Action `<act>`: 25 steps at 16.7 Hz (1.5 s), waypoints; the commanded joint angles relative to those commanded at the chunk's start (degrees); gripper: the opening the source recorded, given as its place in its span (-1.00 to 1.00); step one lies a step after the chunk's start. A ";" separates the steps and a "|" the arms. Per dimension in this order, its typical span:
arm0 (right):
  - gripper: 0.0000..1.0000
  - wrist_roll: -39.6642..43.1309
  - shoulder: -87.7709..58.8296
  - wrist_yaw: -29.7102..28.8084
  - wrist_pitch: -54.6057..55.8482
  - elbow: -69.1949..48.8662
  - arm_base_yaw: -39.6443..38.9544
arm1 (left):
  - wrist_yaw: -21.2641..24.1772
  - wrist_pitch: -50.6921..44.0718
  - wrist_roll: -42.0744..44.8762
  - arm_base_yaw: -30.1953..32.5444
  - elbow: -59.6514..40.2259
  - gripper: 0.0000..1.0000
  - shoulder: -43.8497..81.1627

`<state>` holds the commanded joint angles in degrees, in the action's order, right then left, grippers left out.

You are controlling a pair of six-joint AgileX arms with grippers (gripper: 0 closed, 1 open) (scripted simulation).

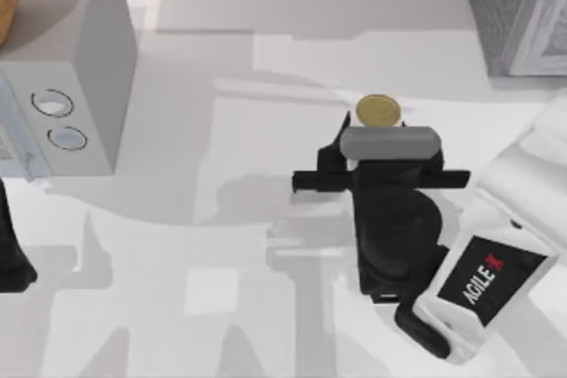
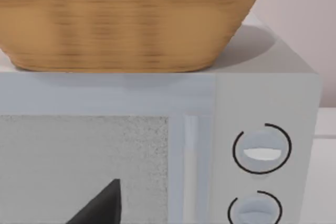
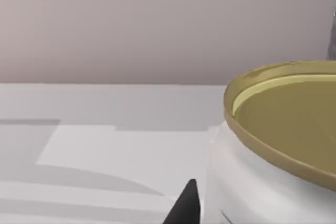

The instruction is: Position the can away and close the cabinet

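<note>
- One can (image 1: 378,111) stood upright on the table (image 1: 221,245), right of centre, well apart from the cabinet (image 1: 518,6) at the far right corner.
- Right gripper (image 1: 372,135) sat right at the can; whether its claw was spread or pinching, I cannot tell.
- Left arm (image 1: 11,254) waited at the table's left edge, facing the pale box with two dials (image 2: 262,150) and the basket (image 2: 126,19) on top.

The white bench (image 1: 221,245) carries three things. The can (image 1: 378,111) stands upright near the middle, its gold top up. A pale grey box (image 1: 75,86) with two round dials sits at the left edge. The dark speckled cabinet (image 1: 496,2) occupies the far right corner, well apart from the can.
</note>
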<state>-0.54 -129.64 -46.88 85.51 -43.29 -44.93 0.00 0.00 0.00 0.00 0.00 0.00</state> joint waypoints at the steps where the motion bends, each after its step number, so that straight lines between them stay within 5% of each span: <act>1: -1.00 -0.02 1.48 0.01 -1.39 0.09 0.00 | 0.00 0.00 0.00 0.00 0.00 1.00 0.00; 15: -1.00 -0.63 22.89 0.13 -21.39 0.97 -0.24 | 0.00 0.00 0.00 0.00 0.00 1.00 0.00; 25: -1.00 -0.74 26.56 0.89 -24.77 2.51 2.25 | 0.00 0.00 0.00 0.00 0.00 1.00 0.00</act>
<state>-1.29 -103.09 -45.99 60.75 -40.78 -42.67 0.00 0.00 0.00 0.00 0.00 0.00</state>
